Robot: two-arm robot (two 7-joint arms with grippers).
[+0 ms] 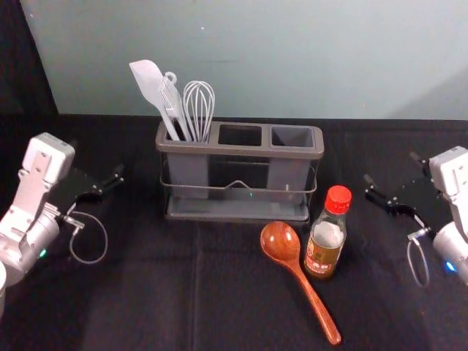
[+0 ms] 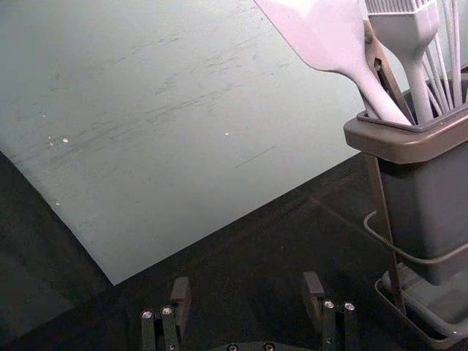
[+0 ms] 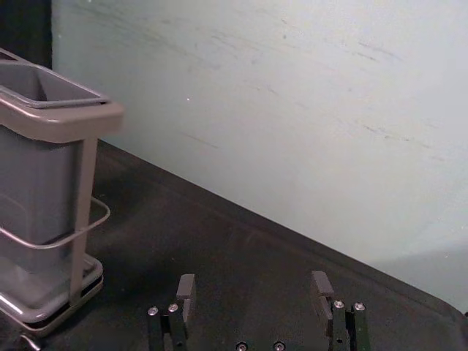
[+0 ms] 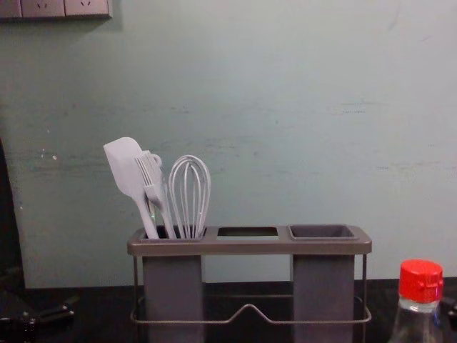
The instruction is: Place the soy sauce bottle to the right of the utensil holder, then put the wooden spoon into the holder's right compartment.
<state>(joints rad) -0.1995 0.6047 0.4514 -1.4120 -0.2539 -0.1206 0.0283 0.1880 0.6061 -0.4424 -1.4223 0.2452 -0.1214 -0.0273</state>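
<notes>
My left gripper is open and empty, left of the utensil holder; its spread fingertips also show in the left wrist view, the gripper holding nothing. My right gripper stands open to the holder's right, and in the right wrist view the gripper has nothing between its fingers. The soy sauce bottle, red-capped, stands upright in front of the holder's right end. Just left of it lies the wooden spoon, bowl toward the holder, handle toward the near right. The holder's right compartment has nothing visible in it.
White utensils fill the holder's left compartment: a spatula, a fork-like tool and a whisk. A pale wall rises behind the black-covered table. Sockets sit high on the wall at left.
</notes>
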